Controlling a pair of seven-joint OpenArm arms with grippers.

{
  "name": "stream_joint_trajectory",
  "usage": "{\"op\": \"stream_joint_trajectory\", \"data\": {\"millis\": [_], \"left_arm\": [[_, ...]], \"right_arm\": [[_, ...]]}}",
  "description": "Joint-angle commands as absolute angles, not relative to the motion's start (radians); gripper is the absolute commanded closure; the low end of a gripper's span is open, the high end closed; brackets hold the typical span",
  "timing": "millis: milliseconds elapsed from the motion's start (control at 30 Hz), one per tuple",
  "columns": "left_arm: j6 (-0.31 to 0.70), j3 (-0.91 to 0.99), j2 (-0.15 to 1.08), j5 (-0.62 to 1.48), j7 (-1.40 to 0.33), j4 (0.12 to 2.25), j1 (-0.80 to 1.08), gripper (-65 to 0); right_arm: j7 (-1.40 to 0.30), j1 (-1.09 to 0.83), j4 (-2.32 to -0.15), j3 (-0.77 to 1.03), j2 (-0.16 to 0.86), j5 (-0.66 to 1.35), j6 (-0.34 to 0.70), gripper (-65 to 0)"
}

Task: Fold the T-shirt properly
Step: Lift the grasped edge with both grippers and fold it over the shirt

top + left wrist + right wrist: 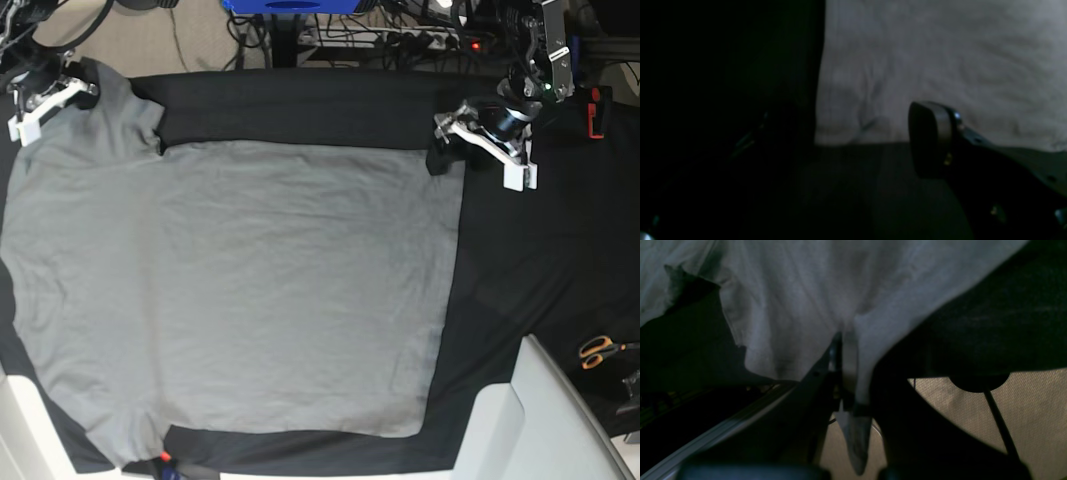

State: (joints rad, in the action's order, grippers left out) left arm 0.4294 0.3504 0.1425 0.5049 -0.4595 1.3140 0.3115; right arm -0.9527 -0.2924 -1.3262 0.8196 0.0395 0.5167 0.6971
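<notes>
1. Looking down from the base view, you see the black cloth [560,260] first. It covers the whole table and is the biggest thing here.
2. The T-shirt [240,290] comes next. It lies spread flat and open on that cloth and fills most of the left and middle. One sleeve is up at the far left corner and the other is down at the near left corner. The straight hem runs along the right side.
3. The shirt looks soft, thin and light. It will bend and sag when you lift it, and it may wrinkle or slide a little on the cloth. It cannot break. I think the best places to hold it are the corners and edges: the hem corners, the sleeve ends and the shoulders. Hold two spots at once so it stays straight.
4. Your left gripper [487,152] sits at the far right corner of the shirt, right beside the hem. Its jaws stand apart and nothing is between them. In the left wrist view one finger pad [929,138] hangs over the dark cloth, just next to the shirt's edge.
5. Your right gripper [45,100] is at the far left, by the sleeve. Its jaws are pinched together on a fold of the shirt. In the right wrist view the grey cloth runs right between them.
6. The scissors [598,351] are the smallest thing. They lie far off at the right edge, well away from the shirt.
</notes>
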Motion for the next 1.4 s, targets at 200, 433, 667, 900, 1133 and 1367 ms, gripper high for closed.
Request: {"op": "stream_joint_trajectory", "data": {"millis": [200,433,667,900,1133,1367], "left_arm": [[0.418,0.294,0.127,0.486,-0.501,1.28,0.294,-50.4],[0.418,0.294,0.102,0.486,-0.501,1.277,0.292,-50.2],[0.418,0.291,0.101,0.486,-0.501,1.277,0.294,-44.4],[0.418,0.283,0.101,0.486,-0.506,1.276,0.294,-8.1],[0.418,0.283,0.099,0.486,-0.509,1.287,0.294,0.0],[0.418,0.292,0.099,0.486,-0.512,1.337,0.294,0.0]], "right_arm": [[-0.96,-0.298,-1.334,0.82,0.053,0.506,0.698,-0.2],[-0.96,-0.298,-1.334,0.819,0.054,0.506,0.698,-0.2],[-0.96,-0.298,-1.334,0.819,0.054,0.504,0.698,-0.2],[-0.96,-0.298,-1.334,0.817,0.054,0.504,0.698,-0.2],[-0.978,-0.298,-1.366,0.773,0.054,0.504,0.698,-0.2],[-1.053,-0.242,-1.46,0.785,0.087,0.504,0.698,-0.2]]}}
